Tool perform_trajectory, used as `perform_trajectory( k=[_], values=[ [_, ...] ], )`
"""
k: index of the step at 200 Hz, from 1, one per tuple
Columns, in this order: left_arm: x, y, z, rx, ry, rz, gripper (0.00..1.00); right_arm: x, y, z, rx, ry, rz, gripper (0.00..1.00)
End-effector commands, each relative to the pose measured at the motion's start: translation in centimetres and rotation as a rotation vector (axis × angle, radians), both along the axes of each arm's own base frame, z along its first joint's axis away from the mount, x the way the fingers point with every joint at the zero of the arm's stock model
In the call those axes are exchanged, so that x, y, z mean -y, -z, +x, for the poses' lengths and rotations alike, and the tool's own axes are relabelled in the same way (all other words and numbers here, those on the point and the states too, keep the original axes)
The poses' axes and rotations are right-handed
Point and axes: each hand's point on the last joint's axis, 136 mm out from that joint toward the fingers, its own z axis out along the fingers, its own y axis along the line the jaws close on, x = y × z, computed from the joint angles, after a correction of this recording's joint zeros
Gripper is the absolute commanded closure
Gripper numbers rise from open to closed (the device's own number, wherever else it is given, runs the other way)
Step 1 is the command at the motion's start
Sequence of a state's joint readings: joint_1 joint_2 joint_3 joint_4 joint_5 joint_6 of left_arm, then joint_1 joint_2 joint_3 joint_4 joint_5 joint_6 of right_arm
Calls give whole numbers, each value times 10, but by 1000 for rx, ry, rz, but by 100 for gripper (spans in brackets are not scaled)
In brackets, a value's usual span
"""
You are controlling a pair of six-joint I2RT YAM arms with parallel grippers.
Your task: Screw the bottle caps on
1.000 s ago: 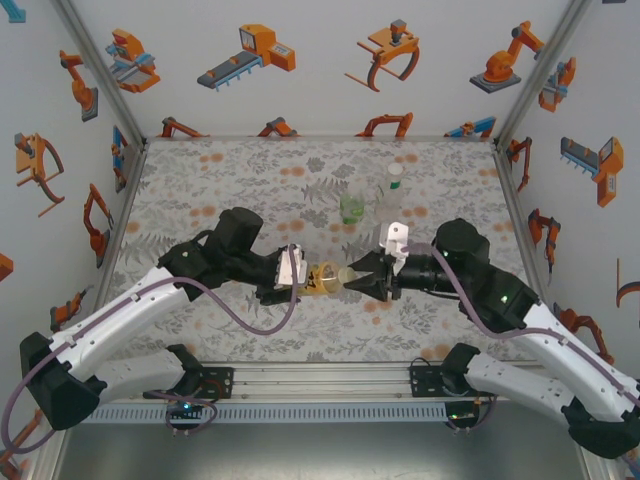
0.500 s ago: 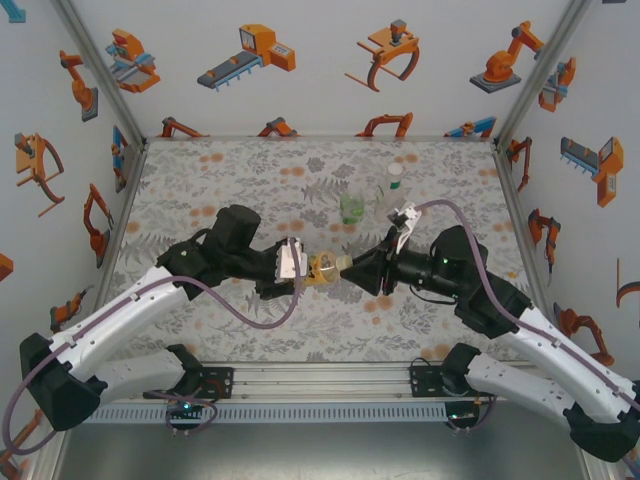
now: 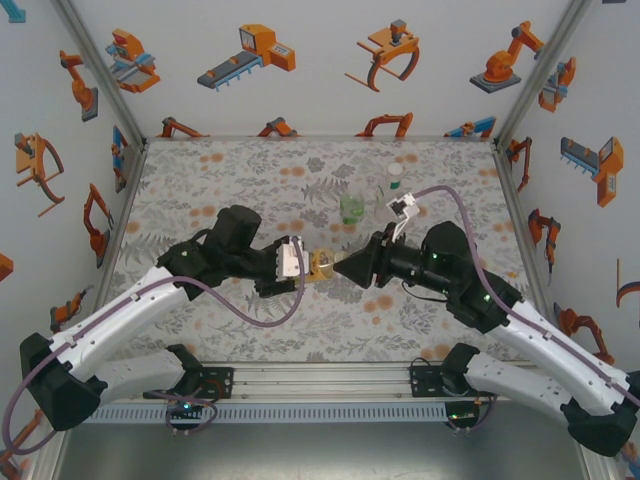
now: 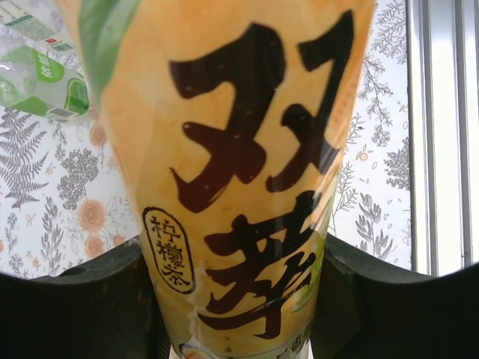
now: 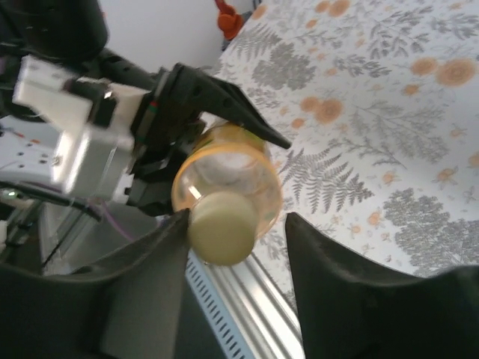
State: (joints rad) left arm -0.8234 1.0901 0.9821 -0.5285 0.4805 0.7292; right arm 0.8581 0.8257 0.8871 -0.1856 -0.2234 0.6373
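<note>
A clear orange-labelled plastic bottle (image 4: 232,172) is pinched by the left end effector (image 3: 306,268); its pale yellow-green round cap (image 5: 222,235) is flanked by the spread right end effector (image 5: 238,224).

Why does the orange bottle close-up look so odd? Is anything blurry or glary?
Left wrist view: the orange bottle sits so close that its label looms large and slightly soft, with a faint sheen on the plastic; the left gripper's fingers are dark blurs. Right wrist view: the right gripper's fingers are blurred, the cap clearer. Top view: even light, soft shadows on the table.
</note>
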Motion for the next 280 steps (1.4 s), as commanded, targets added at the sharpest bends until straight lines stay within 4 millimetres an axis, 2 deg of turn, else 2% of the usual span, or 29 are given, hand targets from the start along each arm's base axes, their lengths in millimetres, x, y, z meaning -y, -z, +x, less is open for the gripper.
perform_trajectory(
  k=[1,17,64,131,179,252,280],
  values=[
    [6,-12,-3,-3,26,-38,100,0,-16,9,6,53,36,42],
    [6,-12,0,-8,9,-37,100,-4,-12,10,-14,51,30,37],
    [5,-13,8,-14,-32,-36,100,-25,5,12,-68,53,26,35],
    [4,-15,9,-6,-37,-41,100,-45,25,18,-104,82,40,35],
    [5,-15,9,-5,-36,-43,100,-48,29,22,-102,97,33,37],
    [2,-20,12,18,-51,-70,45,-33,36,29,-39,162,-78,47],
    [2,-22,9,16,-41,-83,38,-27,43,38,21,187,-212,49]
  ],
)
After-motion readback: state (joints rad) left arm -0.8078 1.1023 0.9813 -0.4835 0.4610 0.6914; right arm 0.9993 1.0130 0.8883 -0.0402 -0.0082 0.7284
